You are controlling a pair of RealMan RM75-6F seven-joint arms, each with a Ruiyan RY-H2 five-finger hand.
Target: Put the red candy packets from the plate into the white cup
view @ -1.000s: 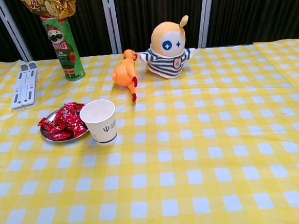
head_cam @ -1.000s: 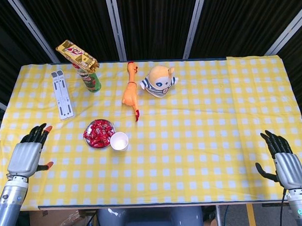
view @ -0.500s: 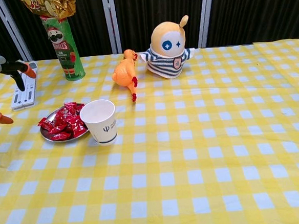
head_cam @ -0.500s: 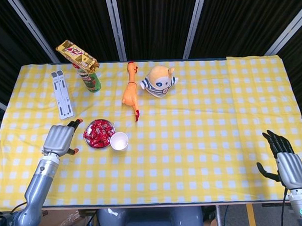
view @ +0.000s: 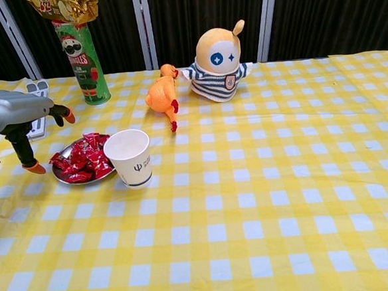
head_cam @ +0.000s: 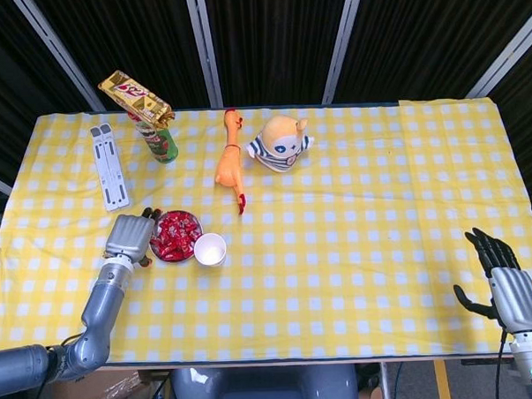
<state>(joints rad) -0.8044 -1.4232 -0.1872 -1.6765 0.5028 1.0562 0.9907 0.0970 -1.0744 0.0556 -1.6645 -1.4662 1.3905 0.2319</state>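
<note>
A yellow-checked tablecloth [head_cam: 356, 248] covers the table before dark curtains. Red candy packets [view: 83, 158] fill the plate [view: 64, 154] beside the white cup [view: 131, 158]. Left hand [head_cam: 131, 234] and right hand [head_cam: 504, 282]: fingers spread, empty.

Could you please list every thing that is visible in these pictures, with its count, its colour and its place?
red candy packets: several, red, piled on the plate.
plate: one, silver, front left of the table.
white cup: one, white, upright, just right of the plate.
chips can: one, green, back left, upright.
snack bag: one, gold, on top of the chips can.
folding stand: one, white, flat, left of the can.
rubber chicken: one, orange, lying at back centre.
plush toy: one, yellow with striped shirt, right of the chicken.
tablecloth: one, yellow-white check.
left hand: grey, at the plate's left edge, holding nothing.
right hand: grey, front right corner, fingers apart.
</note>
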